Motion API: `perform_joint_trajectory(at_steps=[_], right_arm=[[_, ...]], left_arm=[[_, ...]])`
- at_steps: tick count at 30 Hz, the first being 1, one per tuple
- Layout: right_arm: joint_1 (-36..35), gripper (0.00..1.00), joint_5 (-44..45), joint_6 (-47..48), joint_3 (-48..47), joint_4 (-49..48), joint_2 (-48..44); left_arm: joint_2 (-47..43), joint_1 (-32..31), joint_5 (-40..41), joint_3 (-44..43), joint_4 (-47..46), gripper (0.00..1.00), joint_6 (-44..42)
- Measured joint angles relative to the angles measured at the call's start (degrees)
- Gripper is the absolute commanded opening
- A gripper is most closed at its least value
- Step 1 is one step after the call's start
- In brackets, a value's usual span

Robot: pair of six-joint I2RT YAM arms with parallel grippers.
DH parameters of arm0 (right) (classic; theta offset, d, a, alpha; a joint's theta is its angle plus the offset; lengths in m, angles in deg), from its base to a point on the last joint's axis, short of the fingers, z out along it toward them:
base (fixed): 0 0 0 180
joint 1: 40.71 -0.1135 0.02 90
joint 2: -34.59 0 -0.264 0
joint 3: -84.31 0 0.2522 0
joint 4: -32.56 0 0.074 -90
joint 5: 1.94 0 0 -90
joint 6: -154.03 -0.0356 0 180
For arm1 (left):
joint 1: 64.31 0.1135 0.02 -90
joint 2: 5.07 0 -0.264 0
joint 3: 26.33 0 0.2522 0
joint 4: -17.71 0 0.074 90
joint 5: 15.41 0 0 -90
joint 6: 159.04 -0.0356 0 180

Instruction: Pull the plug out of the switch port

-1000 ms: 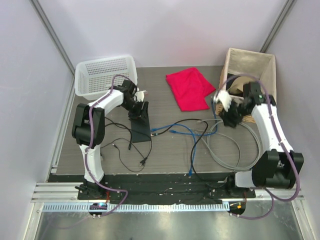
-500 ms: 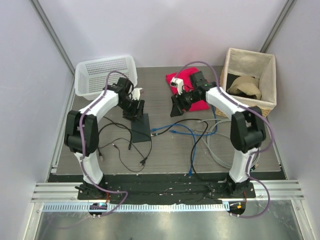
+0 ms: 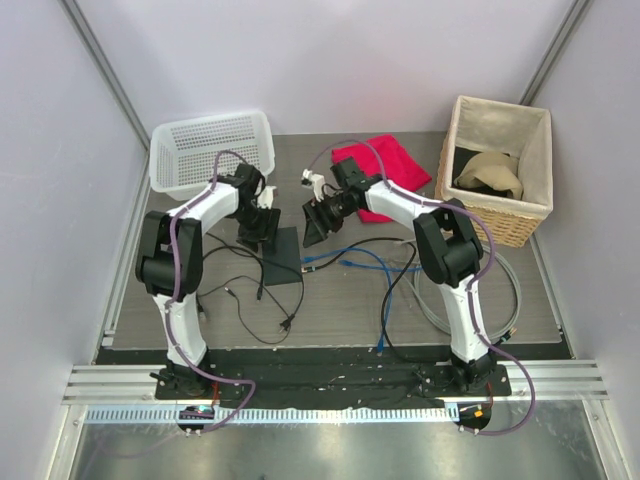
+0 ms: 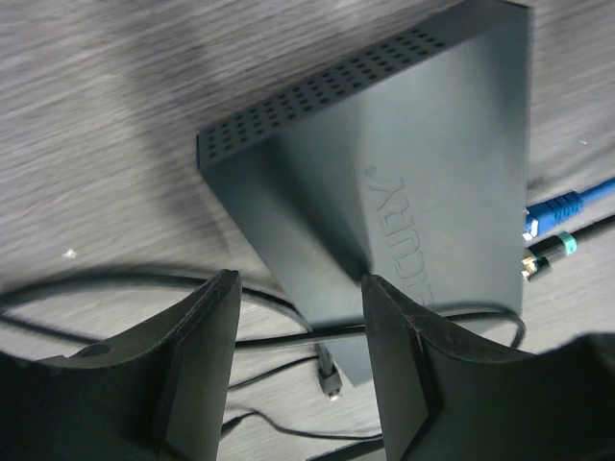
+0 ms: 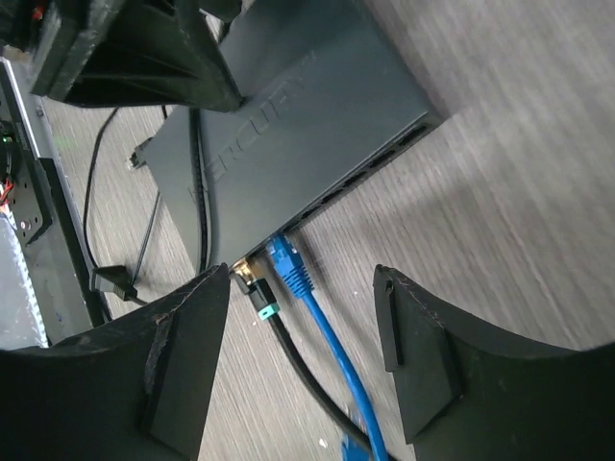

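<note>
The switch [image 3: 283, 262] is a flat black box lying left of centre; it also shows in the left wrist view [image 4: 413, 163] and the right wrist view [image 5: 288, 125]. A blue plug [image 5: 288, 264] and a black plug with a teal band [image 5: 255, 288] sit in sockets on its narrow edge; both also show in the left wrist view, the blue plug [image 4: 557, 206] above the black plug [image 4: 548, 254]. My right gripper [image 5: 303, 279] is open, just off that edge, with the blue plug ahead of its fingers, not touching. My left gripper [image 4: 300, 280] is open and empty over the switch's far corner.
Blue cable [image 3: 345, 262], black cables [image 3: 250, 290] and a grey cable loop [image 3: 470, 300] lie across the table. A red cloth [image 3: 385, 160] lies behind. A white plastic basket [image 3: 212, 150] stands back left and a wicker basket [image 3: 500, 165] back right.
My right arm has swung left from the wicker basket, over the red cloth, to the switch's socket edge. My left gripper has shifted slightly at the switch's far end.
</note>
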Motion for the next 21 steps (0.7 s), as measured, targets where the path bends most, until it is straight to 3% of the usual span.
perform_joint_trajectory(at_steps=[10, 21], right_arm=[[-0.33, 0.58, -1.49, -1.79, 1.60, -0.61, 3.72], [-0.92, 0.53, -6.84, -1.81, 1.33, 0.00, 5.60]], left_arm=[[1.95, 0.33, -2.89, -0.72, 0.20, 0.56, -0.24], [3.78, 0.98, -6.38, -2.01, 1.22, 0.53, -0.55]])
